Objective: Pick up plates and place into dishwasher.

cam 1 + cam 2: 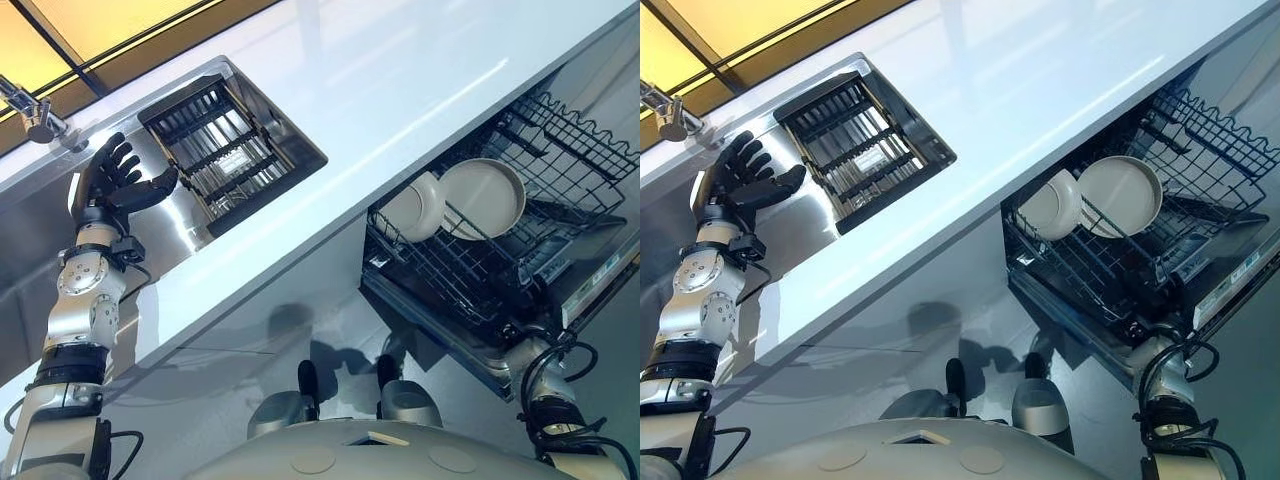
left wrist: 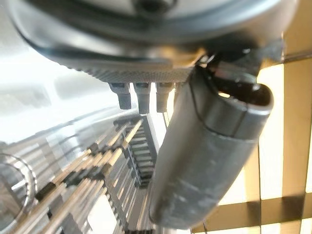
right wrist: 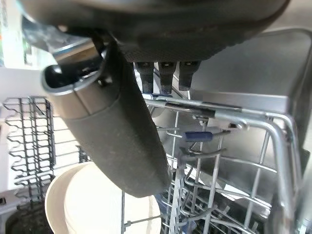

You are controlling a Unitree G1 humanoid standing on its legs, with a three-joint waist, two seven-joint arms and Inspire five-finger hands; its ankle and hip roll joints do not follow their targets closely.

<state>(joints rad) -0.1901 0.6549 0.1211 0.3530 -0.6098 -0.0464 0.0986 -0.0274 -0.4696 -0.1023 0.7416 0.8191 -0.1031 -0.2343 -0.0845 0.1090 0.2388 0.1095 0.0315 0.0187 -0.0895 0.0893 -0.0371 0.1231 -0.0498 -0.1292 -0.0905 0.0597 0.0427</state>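
Two round cream plates stand on edge among the black wire tines of the pulled-out dishwasher rack [image 1: 565, 135], the larger plate [image 1: 487, 195] just beside the smaller plate [image 1: 412, 210], their rims overlapping in the head views. The right hand [image 3: 117, 131] is at the near wire rim of that rack. Its own wrist view shows what the head views hide: the fingers [image 3: 165, 75] reach out straight to the rim's grey wire and the thumb stands apart, with nothing grasped. One smooth plate shows past the thumb, apart from the fingers. Beyond the dishwasher rack lies the glossy white counter [image 1: 400, 90]. Farther still, and well apart from the rack, is a steel sink [image 1: 185, 230]. A dark slatted sink rack [image 1: 225, 155] sits in it. The left hand [image 1: 112, 175] hovers over the sink just beside those slats, fingers spread and released, holding nothing. Farthest from the dishwasher rack stands a metal faucet [image 1: 35, 115].
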